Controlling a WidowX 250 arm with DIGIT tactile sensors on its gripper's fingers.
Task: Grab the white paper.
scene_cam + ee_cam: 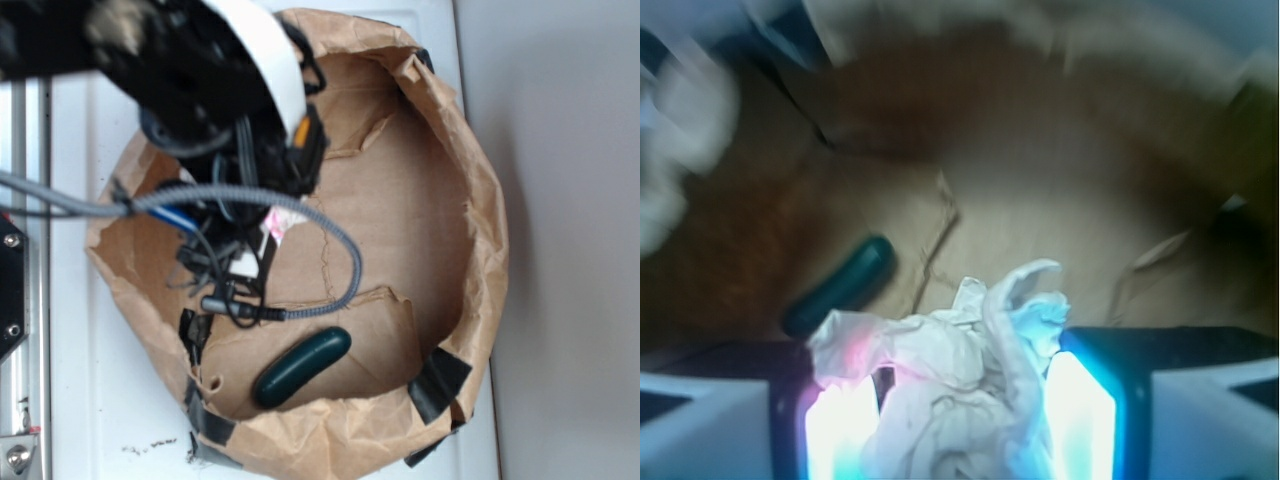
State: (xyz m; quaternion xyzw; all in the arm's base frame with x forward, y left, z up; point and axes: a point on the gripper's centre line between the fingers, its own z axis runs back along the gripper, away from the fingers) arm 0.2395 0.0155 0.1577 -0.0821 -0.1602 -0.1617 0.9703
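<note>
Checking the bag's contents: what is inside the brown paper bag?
Inside the bag: a dark green oblong object and the white paper between the hand's fingers. The arm hides the rest.

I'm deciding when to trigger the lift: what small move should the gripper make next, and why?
Probably a short, straight lift. In the wrist view the white paper sits between the gripper fingers, which press against both its sides, so it looks gripped. The dark green object lies apart on the bag floor.
</note>
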